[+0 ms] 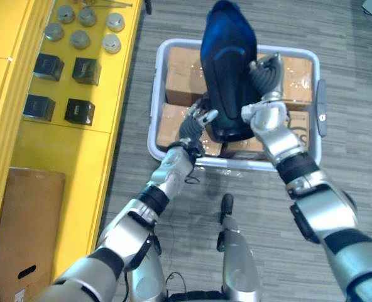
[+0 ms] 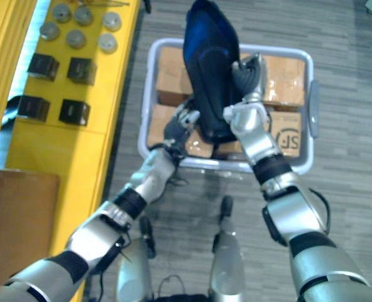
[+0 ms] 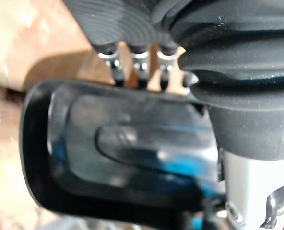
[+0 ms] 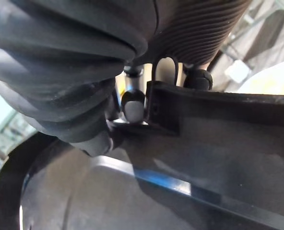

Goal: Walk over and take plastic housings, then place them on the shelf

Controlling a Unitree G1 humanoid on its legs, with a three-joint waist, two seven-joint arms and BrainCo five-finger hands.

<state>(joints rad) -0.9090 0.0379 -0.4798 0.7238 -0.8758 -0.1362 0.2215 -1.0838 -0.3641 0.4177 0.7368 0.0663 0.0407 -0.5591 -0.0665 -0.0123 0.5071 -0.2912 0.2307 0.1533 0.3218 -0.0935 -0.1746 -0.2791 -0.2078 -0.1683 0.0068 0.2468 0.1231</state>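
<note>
A large dark blue-black plastic housing stands upright between both hands above a grey bin. My left hand is open at its lower left edge; in the left wrist view the fingers reach behind the housing's rim. On the right side my right hand holds it, and in the right wrist view its fingers curl over the housing's edge. The yellow shelf runs along the left.
Cardboard boxes fill the grey bin on the grey floor. Black cubes and several grey round parts lie on the shelf. A brown carton sits at the shelf's near end.
</note>
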